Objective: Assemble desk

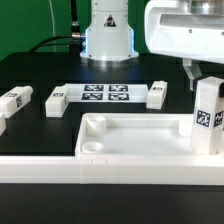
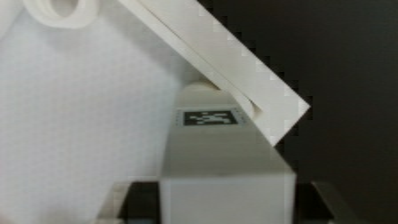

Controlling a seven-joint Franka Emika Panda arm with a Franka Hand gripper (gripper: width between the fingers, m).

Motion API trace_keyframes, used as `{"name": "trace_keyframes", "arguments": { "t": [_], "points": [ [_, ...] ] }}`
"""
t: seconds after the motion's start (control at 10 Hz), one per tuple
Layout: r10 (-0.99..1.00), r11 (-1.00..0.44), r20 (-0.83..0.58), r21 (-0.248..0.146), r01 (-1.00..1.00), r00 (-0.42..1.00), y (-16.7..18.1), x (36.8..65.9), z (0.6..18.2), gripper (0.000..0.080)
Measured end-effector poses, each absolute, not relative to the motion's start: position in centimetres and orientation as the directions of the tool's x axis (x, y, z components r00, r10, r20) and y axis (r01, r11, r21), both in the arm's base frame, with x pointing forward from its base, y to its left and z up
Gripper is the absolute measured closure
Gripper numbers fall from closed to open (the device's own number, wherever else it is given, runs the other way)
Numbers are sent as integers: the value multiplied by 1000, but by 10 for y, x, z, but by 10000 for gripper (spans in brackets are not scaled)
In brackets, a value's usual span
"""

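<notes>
- Gripper (image 1: 205,82): clamped on one upright leg (image 1: 208,118), standing in the desk top (image 1: 130,150) at its corner on the exterior view's right.
- Progress: one leg set in its socket; loose legs (image 1: 55,97) lie flat near the marker board (image 1: 105,93).

Arm base (image 1: 107,40), upper centre of the exterior view: white rounded column with a pale blue glow around its lower part and a small dark triangular mark near its top. Black cable (image 1: 60,40), running from the base toward the upper left. Hand (image 1: 203,80), upper right: white boxy housing with rounded corners, and one pale grey finger (image 1: 189,68) beneath it. In the wrist view, dark grey fingers (image 2: 143,205), blurred.
</notes>
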State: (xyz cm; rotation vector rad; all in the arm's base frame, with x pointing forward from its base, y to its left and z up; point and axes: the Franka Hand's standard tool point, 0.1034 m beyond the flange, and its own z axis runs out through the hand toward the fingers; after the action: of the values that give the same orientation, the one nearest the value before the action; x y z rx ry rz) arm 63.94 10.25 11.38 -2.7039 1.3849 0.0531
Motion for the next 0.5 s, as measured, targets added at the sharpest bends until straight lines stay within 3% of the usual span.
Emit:
{"name": "trace_keyframes", "arguments": {
  "t": [0.2, 0.5],
  "points": [
    [-921, -370, -99, -74, -926, 376, 106, 637, 114, 505],
    [-987, -10, -160, -102, -995, 26, 106, 635, 114, 505]
  ]
}}
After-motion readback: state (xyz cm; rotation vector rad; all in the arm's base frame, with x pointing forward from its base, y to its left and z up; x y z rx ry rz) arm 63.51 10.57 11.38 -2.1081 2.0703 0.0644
